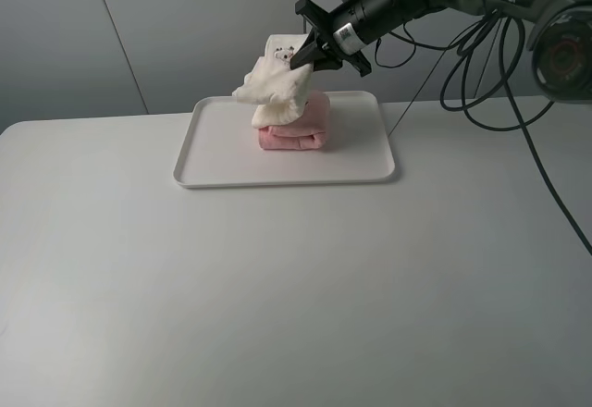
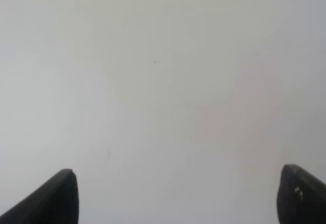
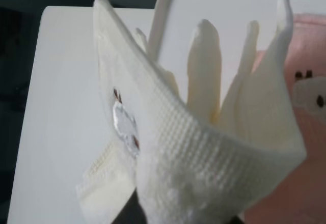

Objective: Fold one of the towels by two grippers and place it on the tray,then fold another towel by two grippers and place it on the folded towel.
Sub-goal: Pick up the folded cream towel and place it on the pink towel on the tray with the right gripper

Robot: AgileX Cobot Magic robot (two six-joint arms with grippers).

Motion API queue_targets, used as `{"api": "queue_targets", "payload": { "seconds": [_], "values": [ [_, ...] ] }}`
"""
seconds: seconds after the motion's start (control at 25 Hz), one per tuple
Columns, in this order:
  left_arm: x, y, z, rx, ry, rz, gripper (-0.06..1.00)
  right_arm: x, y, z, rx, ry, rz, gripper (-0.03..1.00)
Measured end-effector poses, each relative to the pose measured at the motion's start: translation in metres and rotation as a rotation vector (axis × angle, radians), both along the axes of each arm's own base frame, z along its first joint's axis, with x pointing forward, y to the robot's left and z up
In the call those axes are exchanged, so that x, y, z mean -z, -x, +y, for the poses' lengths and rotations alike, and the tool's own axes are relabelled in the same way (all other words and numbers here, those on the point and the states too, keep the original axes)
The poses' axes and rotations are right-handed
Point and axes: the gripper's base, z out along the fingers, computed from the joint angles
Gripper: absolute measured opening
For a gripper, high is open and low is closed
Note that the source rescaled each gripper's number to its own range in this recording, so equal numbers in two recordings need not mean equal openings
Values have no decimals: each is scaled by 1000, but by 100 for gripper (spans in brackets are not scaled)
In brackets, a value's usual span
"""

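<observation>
The folded pink towel [image 1: 294,128] lies on the white tray [image 1: 222,153] at the back of the table. My right gripper [image 1: 305,58] is shut on the folded cream-white towel [image 1: 274,85], which hangs just above the pink one, its lower edge at or near the pink fold. The right wrist view is filled by the cream-white towel [image 3: 204,147] in layered folds, with the pink towel [image 3: 305,91] and tray [image 3: 173,10] behind it. My left gripper [image 2: 175,198] stands open over bare pale surface, only its two dark fingertips [image 2: 56,198] showing; it is out of the exterior view.
The tray sits at the far middle of a white table [image 1: 296,287]. Black cables [image 1: 481,65] loop behind the right arm at the back right. A grey wall stands behind the table.
</observation>
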Motion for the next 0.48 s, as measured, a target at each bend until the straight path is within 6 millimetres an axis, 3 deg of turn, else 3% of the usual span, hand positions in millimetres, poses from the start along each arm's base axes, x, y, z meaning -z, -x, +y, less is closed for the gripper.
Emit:
{"api": "queue_targets", "payload": {
  "seconds": [0.28, 0.48],
  "values": [
    [0, 1, -1, 1, 14, 14, 100, 39, -4, -2, -21, 63, 8, 9],
    [0, 1, -2, 1, 21, 16, 100, 46, -8, -6, -5, 122, -32, 9]
  ]
}}
